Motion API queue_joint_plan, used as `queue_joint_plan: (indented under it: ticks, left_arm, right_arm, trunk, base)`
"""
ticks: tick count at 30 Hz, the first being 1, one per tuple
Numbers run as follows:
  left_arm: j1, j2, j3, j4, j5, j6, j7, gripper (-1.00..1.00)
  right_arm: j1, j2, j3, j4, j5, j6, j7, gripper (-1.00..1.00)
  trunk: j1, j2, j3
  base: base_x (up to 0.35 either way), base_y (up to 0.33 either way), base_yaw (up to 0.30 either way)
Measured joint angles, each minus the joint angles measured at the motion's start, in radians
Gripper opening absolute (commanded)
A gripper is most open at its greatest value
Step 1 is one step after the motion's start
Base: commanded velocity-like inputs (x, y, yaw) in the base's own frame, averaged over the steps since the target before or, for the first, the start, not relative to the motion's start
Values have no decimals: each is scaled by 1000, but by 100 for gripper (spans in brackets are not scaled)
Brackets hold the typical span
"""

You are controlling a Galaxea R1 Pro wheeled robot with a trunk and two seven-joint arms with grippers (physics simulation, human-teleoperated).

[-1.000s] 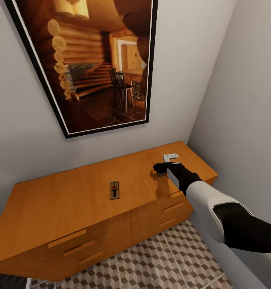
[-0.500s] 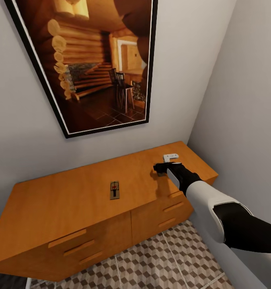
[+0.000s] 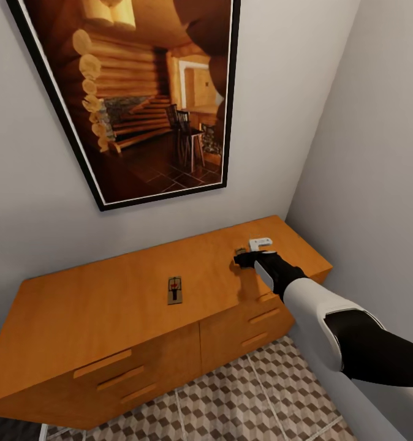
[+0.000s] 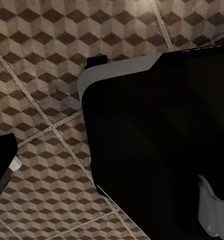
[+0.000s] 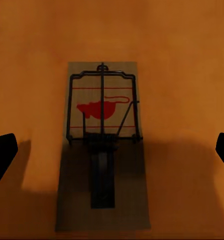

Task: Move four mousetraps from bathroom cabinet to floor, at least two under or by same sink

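I hover my right gripper (image 3: pixel 243 257), fingers spread wide and empty, over the mousetrap (image 5: pixel 103 145); should descend centred, then close across its board.

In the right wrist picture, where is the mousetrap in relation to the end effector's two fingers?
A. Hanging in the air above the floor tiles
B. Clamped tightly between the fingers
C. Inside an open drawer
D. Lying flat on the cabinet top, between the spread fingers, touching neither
D: the mousetrap lies flat on the orange cabinet top, with the right end effector fingers far apart at either side.
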Motion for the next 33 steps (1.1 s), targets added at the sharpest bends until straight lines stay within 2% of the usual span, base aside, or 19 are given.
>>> queue_joint_plan:
  ticks: [10,33]
  left_arm:
    - [0,0,0,0,0,0,0,100]
    - [0,0,0,0,0,0,0,100]
  right_arm:
    - [1,1,1,32,0,-33,0,100]
    - [1,-1,0,63,1,-46,0,100]
  trunk:
    - [0,0,0]
    - [0,0,0]
  base:
    - [0,0,0]
    - [0,0,0]
